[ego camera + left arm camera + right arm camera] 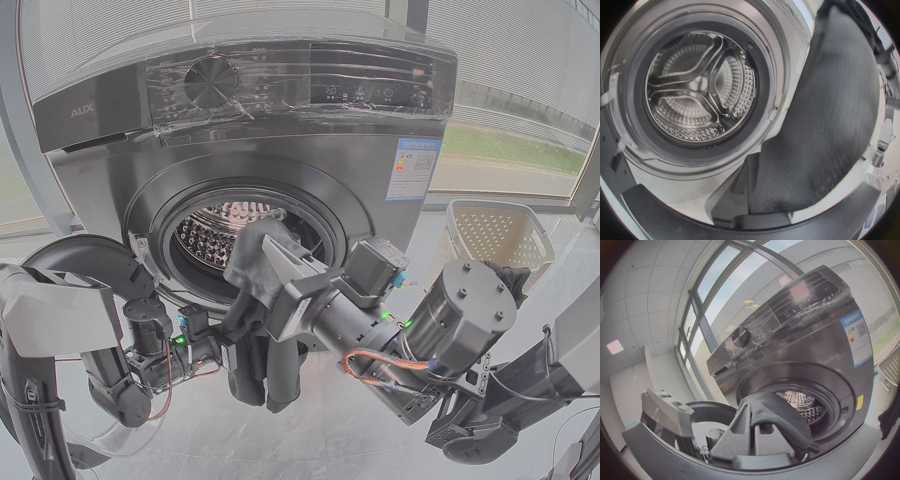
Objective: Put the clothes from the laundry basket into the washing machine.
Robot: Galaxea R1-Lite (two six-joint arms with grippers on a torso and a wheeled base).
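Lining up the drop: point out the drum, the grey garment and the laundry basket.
drum [209, 236], head view, perforated steel wall.
grey garment [250, 265], head view, upper bunched fold.
laundry basket [494, 236], head view, inner back wall.

On the washing machine [112, 187], a logo [82, 110] stands left of the dial [210, 82]; a blue-topped sticker [412, 169] sits lower right of it, print unreadable.

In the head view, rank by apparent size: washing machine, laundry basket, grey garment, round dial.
1. washing machine.
2. grey garment and laundry basket: similar; the garment seems nearer.
3. round dial.
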